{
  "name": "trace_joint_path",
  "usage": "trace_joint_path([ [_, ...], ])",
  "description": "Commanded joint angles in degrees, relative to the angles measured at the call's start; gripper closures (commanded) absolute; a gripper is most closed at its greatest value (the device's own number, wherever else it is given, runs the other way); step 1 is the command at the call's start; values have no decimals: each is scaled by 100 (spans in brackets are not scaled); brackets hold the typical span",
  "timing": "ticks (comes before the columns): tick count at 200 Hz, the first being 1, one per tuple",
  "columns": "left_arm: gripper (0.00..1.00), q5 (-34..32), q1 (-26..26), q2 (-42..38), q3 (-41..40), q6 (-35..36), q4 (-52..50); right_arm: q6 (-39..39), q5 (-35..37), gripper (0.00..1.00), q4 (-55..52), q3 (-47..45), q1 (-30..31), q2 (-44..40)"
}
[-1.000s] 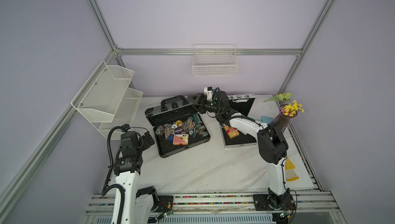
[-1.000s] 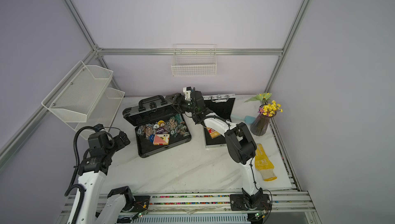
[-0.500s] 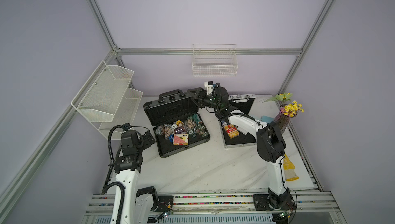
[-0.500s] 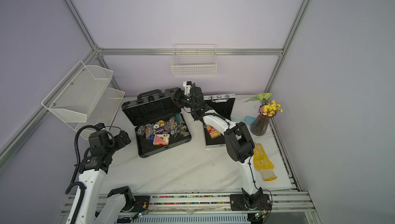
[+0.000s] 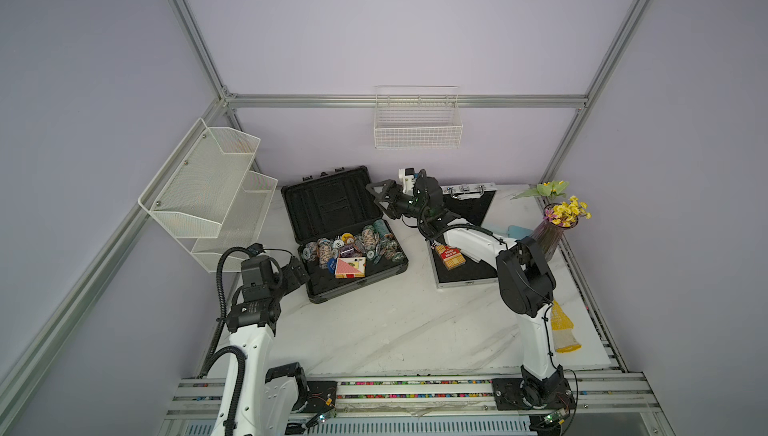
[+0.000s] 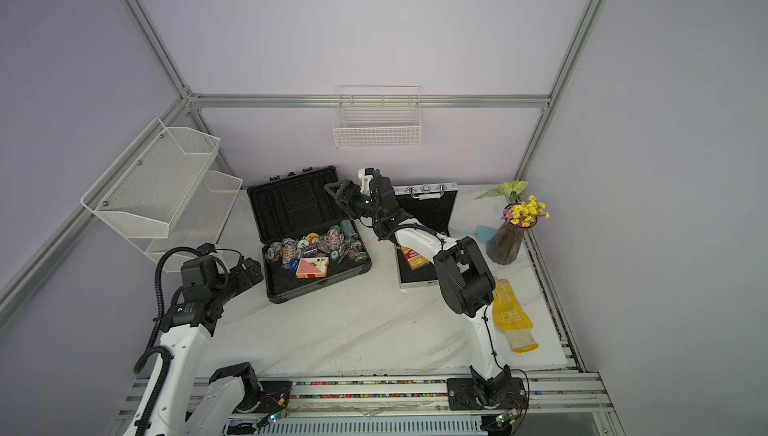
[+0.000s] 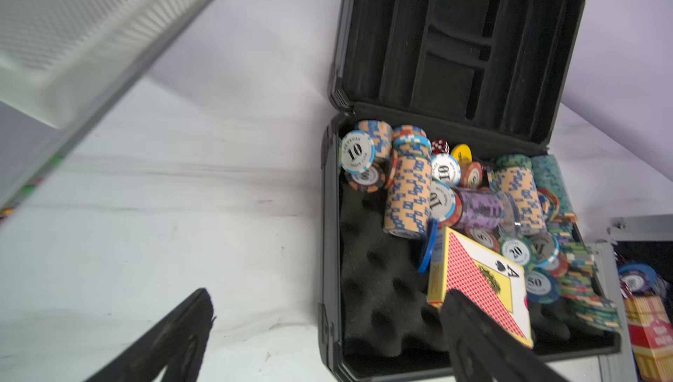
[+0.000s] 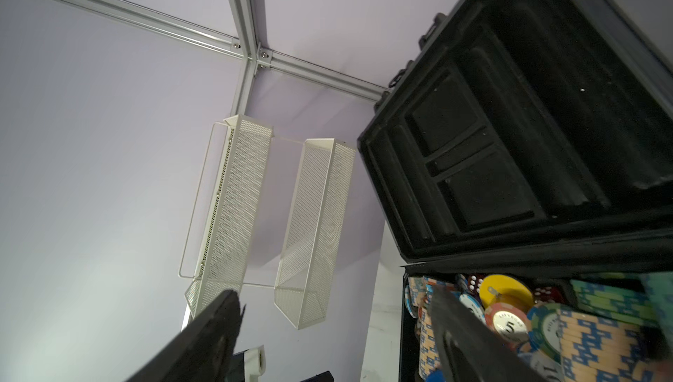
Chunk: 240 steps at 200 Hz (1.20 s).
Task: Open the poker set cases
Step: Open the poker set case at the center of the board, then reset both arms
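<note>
Dark grey case (image 5: 328, 205): open at the table's 11 o'clock, lid upright, poker chips (image 5: 353, 245) heaped inside.
Silver case (image 5: 467, 272): open at 1 o'clock, lid tilted back.
Right gripper (image 5: 376, 197): just beside the dark lid's 3 o'clock edge, jaws spread wide, holding nothing.
Left gripper (image 5: 302, 272): near the dark case's 8 o'clock corner, jaws wide, empty.

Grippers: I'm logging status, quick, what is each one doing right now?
Left gripper: jaws open, holding nothing.
Right gripper: jaws open, holding nothing, by the raised lid of the dark case.
</note>
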Motion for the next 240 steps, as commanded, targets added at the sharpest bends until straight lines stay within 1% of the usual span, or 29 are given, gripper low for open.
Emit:
trace_joint_path([
  [1,3,774,26,205,-111,-384,385,-159,83,15,-154,-159,-3,-340],
  [38,3,1086,26,440,-211,-741,630,-540,264,16,-595,-480,-3,-581],
  [59,5,1192,26,478,-295,-864,790,-980,534,16,-1084,-597,-1,-806],
  [79,6,1172,23,475,-255,-812,801,-1404,809,16,-1610,-716,-1,-1053],
  [98,7,1007,26,414,-118,-729,813,-1851,1147,17,-2120,-788,-1,-1316],
  [119,8,610,12,341,98,-686,904,-2340,1351,18,-2547,-864,-1,-1575],
  [139,9,93,-106,245,78,-847,1365,-2761,1823,22,-2829,-1088,3,-1927],
  [148,10,-196,-250,208,-47,-932,1747,-2948,2007,24,-2868,-1215,-1,-2095],
  [166,11,-929,-712,216,-227,-976,2447,-3369,2701,27,-3079,-1377,-5,-2480],
  [179,11,-1733,-1229,322,-221,-649,2871,-3838,3385,29,-3050,-1582,-8,-2818],
  [188,11,-2239,-1578,427,-166,-239,3139,-4168,4011,34,-2968,-1782,-33,-3056],
  [199,10,-2703,-1902,578,-138,285,3494,-4395,4758,35,-2765,-2055,-100,-3344],
  [217,9,-2978,-2057,778,-205,811,4119,-4717,5585,36,-2244,-2631,-290,-3771],
  [238,8,-3083,-2068,802,-449,1166,4699,-4976,5946,35,-1700,-3303,-597,-4209],
  [240,8,-3087,-2069,797,-501,1303,4773,-5008,5983,35,-1651,-3363,-623,-4238],
])
